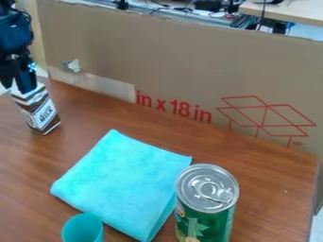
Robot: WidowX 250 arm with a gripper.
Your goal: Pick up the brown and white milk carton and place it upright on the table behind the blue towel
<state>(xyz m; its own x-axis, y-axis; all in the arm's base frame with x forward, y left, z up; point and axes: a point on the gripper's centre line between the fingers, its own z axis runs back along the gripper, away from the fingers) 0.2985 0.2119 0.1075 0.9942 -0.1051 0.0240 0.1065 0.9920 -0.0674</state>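
Black gripper point(16, 86) hangs at the top of the milk carton point(41, 113), and we cannot tell whether it is released or clenched on it. We find the carton tilted, its top leaning left, towards the far left of the bench point(271, 189), near the far edge. We judge it light if empty, bottom-heavy if full, with stiff but dentable walls and a fairly smooth skin that could slip under a weak squeeze. We would take hold across two opposite sides just below the sloping top, where the folds stiffen it, and press only moderately so the walls do not buckle.

As for pose, we see the arm come in at the upper left, its wrist above the carton and the gripper pointing down, close to vertical.

Along the bench's far edge we see a tall cardboard sheet point(183, 61) standing as a screen, with red print and a line drawing on it. Nearer to us, left of the middle, is a teal cup point(82, 230), just beside the near side of a folded turquoise cloth point(126, 184). The cloth lies flat, one corner towards the far edge. At its right we have a green can point(207, 201) with a silver lid and pull tab, upright, well short of the bench's far right corner.
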